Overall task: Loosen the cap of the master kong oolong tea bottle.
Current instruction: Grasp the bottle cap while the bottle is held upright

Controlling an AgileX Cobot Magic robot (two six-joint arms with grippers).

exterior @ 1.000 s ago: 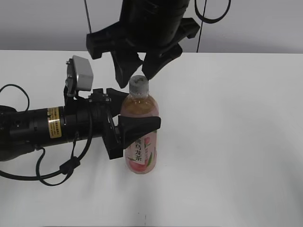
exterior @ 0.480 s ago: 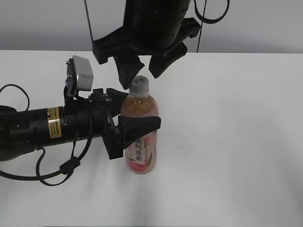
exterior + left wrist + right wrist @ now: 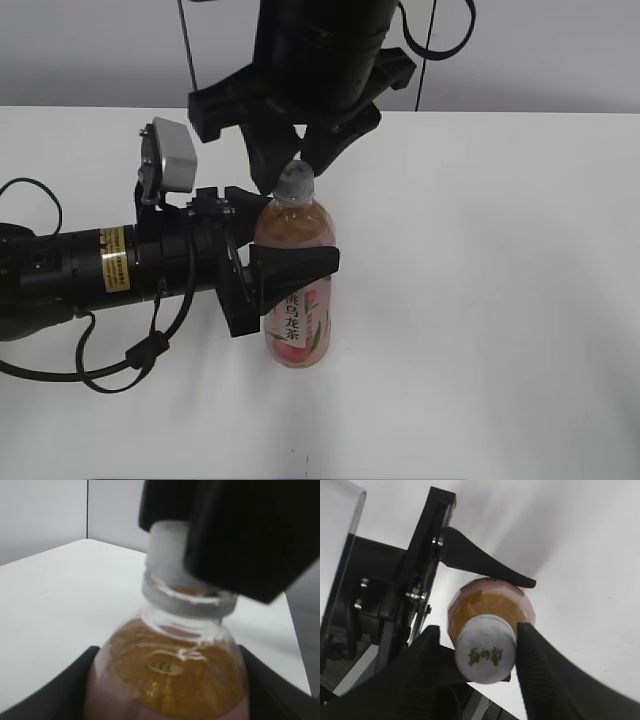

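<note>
Right wrist view showed the right hand (image 3: 485, 652) straddling the cap (image 3: 485, 654), fingers unclosed; left hand (image 3: 290, 262) clamped the master kong oolong tea bottle (image 3: 297, 270); next, squeeze and twist

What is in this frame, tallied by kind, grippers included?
Bottles: 1, the master kong oolong tea bottle
Caps: 1, the cap, on the bottle
Grippers: 2, the left gripper around the bottle body, the right gripper straddling the cap
Tables: 1, the white table
Total: 5
</note>
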